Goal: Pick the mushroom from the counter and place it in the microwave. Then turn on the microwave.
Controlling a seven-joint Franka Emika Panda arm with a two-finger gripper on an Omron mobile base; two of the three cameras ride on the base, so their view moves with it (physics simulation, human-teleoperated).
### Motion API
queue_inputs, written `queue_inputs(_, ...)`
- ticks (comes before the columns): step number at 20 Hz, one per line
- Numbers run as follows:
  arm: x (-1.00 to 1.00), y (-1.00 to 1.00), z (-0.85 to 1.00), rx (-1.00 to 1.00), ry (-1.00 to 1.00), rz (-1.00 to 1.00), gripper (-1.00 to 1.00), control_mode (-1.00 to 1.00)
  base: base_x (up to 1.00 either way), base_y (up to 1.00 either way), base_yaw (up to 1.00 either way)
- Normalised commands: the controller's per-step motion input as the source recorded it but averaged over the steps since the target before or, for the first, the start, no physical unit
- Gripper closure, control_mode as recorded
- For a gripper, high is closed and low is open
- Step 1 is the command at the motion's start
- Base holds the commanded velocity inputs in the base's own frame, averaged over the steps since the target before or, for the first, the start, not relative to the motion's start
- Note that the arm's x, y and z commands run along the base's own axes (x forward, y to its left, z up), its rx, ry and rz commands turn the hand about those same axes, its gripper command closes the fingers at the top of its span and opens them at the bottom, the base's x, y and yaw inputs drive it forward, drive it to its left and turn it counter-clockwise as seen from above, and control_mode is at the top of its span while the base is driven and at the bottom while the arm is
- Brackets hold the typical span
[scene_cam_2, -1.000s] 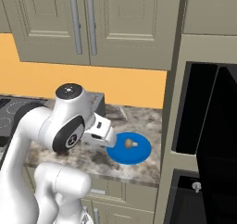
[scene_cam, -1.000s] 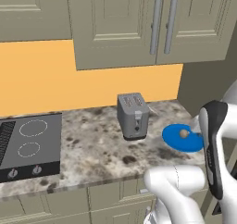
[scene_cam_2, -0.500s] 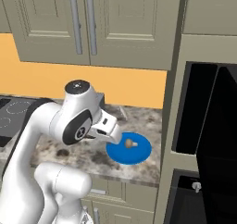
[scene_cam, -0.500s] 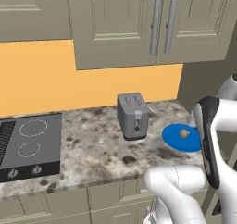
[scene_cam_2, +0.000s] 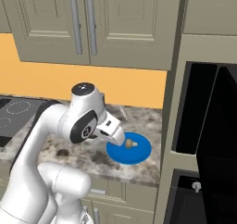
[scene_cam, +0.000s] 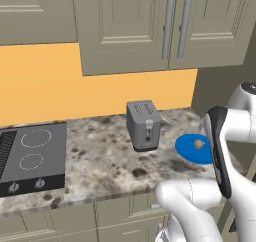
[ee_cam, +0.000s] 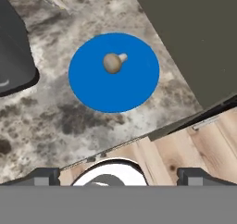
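One mushroom (ee_cam: 113, 63) lies on one blue plate (ee_cam: 92, 91); one toaster (scene_cam: 144, 124) nearby on counter (scene_cam: 100, 158). Gripper (ee_cam: 115, 174) spread wide, empty.

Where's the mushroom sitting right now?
The mushroom lies on its side near the middle of the blue plate, on the counter to the right of the toaster, near the counter's right end.
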Motion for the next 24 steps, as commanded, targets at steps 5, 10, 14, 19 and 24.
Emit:
queue_inputs(5,0.31,-0.07,-0.17,0.01,0.00,-0.12,-1.00,-1.00,0.00,0.00,0.00)
queue_inputs(10,0.37,-0.07,-0.17,0.03,0.03,-0.13,-1.00,-1.00,0.00,0.00,0.00)
queue_inputs(14,0.37,-0.10,-0.20,0.03,0.08,-0.11,-1.00,-1.00,0.00,0.00,0.00)
queue_inputs(19,0.36,-0.14,-0.23,0.04,0.14,-0.10,-1.00,-1.00,0.00,0.00,0.00)
queue_inputs(24,0.34,-0.17,-0.24,0.04,0.14,-0.07,-1.00,-1.00,0.00,0.00,0.00)
